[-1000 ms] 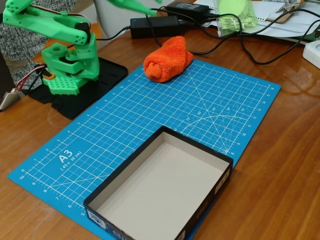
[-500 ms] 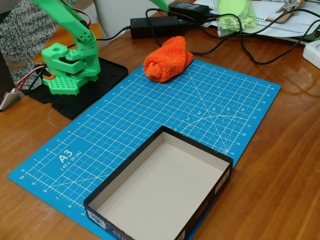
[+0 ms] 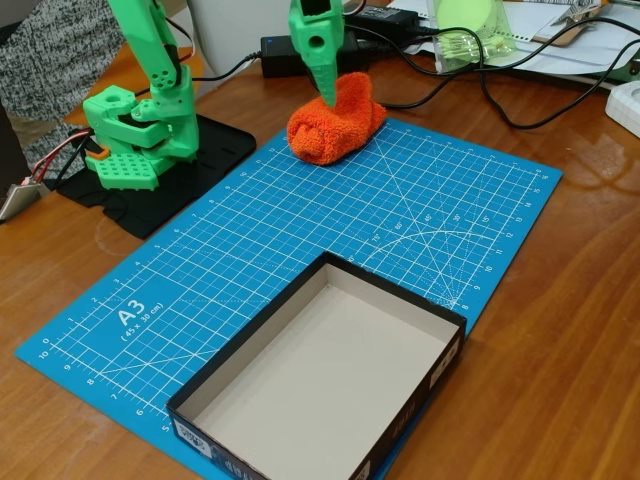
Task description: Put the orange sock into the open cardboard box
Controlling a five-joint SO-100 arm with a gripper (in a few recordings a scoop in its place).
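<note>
The orange sock (image 3: 340,128), thick and fuzzy, lies rolled at the far edge of the blue cutting mat (image 3: 300,230). My green gripper (image 3: 329,97) comes down from the top of the fixed view, and its pointed tip is right at the sock's upper left part. The fingers look like one tapered piece from here, so how the jaws stand is unclear. The open cardboard box (image 3: 322,385), black outside and pale beige inside, sits empty on the near end of the mat, well apart from the sock.
The arm's green base (image 3: 135,130) stands on a black plate at the left. Behind the sock are black power adapters (image 3: 300,50), cables, a translucent green object (image 3: 470,30) and papers. A person in patterned cloth (image 3: 50,70) is at the far left.
The arm has lowered and shifted a little. The gripper, near the top edge before, has come down onto the sock's upper left. Sock and box have not moved.
</note>
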